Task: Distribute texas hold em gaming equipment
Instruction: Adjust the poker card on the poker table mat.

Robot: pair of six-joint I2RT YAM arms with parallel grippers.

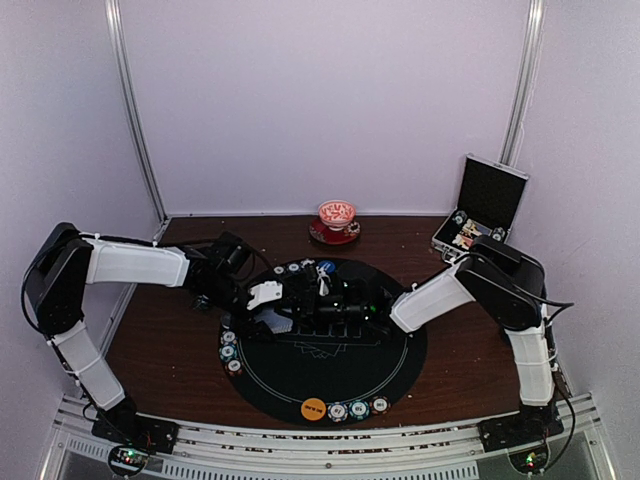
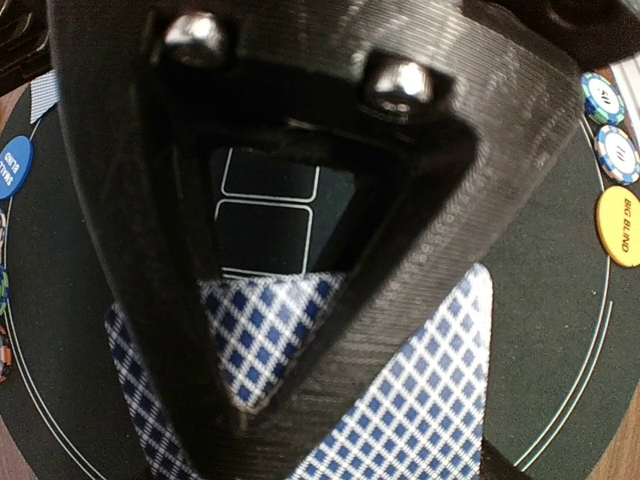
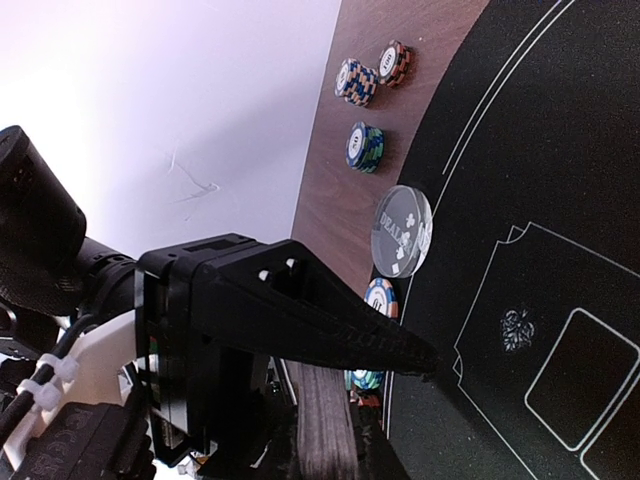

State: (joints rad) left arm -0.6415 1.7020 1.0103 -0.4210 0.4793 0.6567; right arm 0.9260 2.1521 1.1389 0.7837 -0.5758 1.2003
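Apparently our right jaws pinched a card stack (image 3: pixel 320 425); whether our left jaws gripped the blue-checked card (image 2: pixel 420 400), we couldn't tell.

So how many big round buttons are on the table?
3. The blue disc sits at the mat's far edge, the orange disc at its near edge, and the clear disc overlaps its rim beside chip stacks. More may be hidden.

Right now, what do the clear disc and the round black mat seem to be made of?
The clear disc looks like glossy transparent plastic, perhaps acrylic: the surface beneath shows through it. The round black mat looks matte, felt or rubber, with printed white lines; I cannot tell which.
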